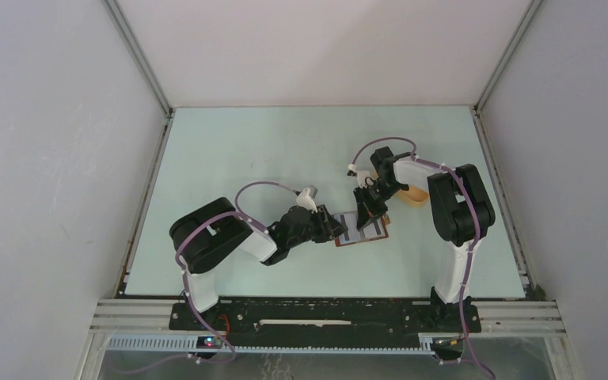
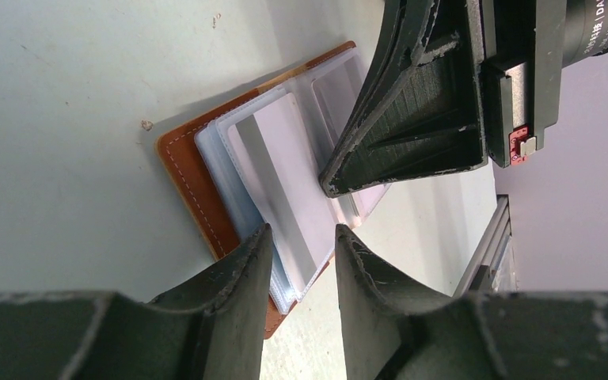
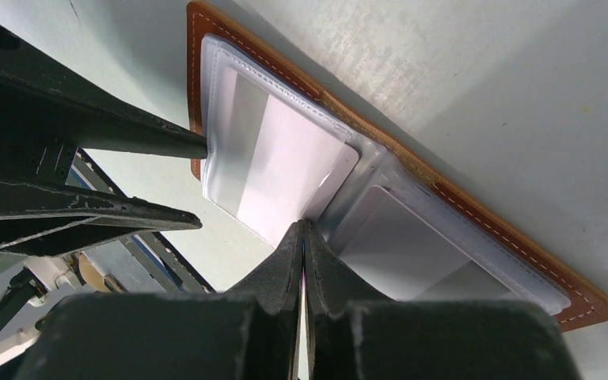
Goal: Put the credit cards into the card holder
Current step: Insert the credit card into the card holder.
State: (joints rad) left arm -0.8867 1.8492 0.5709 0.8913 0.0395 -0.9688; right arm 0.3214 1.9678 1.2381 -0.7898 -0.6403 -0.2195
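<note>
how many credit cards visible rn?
2. A striped card in the half of the card holder beside the left end effector; a similar card in its other half. More may be hidden beneath.

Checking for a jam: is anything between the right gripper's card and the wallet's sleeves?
Nothing visible. The right gripper, shut on a thin card, sits right at the open wallet; the left gripper only straddles its edge.
</note>
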